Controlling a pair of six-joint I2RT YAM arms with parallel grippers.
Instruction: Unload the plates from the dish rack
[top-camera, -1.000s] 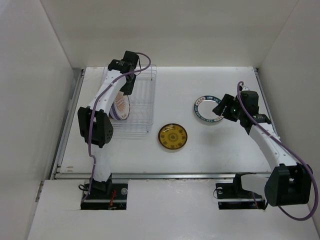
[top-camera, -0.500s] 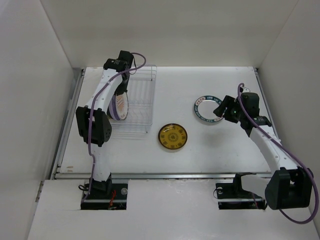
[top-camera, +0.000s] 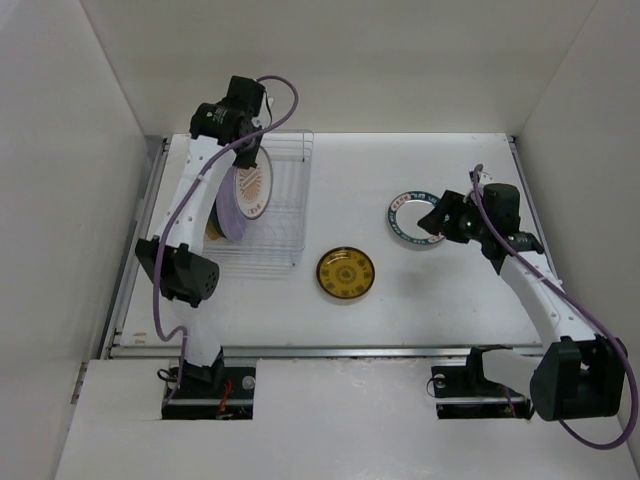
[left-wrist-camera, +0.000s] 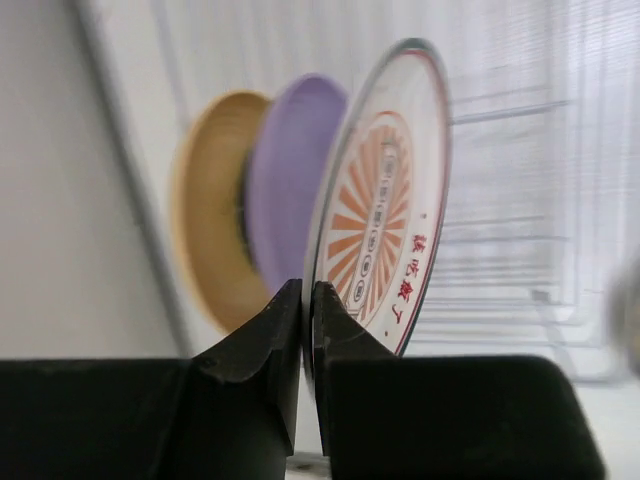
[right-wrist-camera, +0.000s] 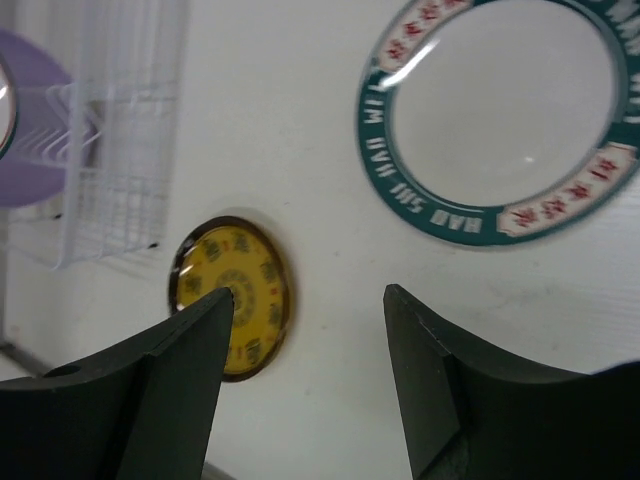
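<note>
Clamping the sunburst plate (left-wrist-camera: 385, 215) by its rim, upright over the dish rack (top-camera: 285, 230), the left jaws hold it, while the right jaws gape wide and empty.

Mustard plate (left-wrist-camera: 208, 215) and lavender plate (left-wrist-camera: 285, 180) blurred, half hidden behind sunburst plate (left-wrist-camera: 385, 205), its lower rim inside left claw (left-wrist-camera: 307, 292), teal-rimmed plate (right-wrist-camera: 500, 110) cut off at top edge of right wrist view

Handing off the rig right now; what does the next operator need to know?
Left gripper: shut on the sunburst plate rim, plate upright over the rack.
Right gripper: open, empty, by the teal-rim plate.
Done: teal-rim plate and amber plate flat on the table.
To do: set the sunburst plate down, then unload the lavender plate and mustard plate from the rack.
</note>
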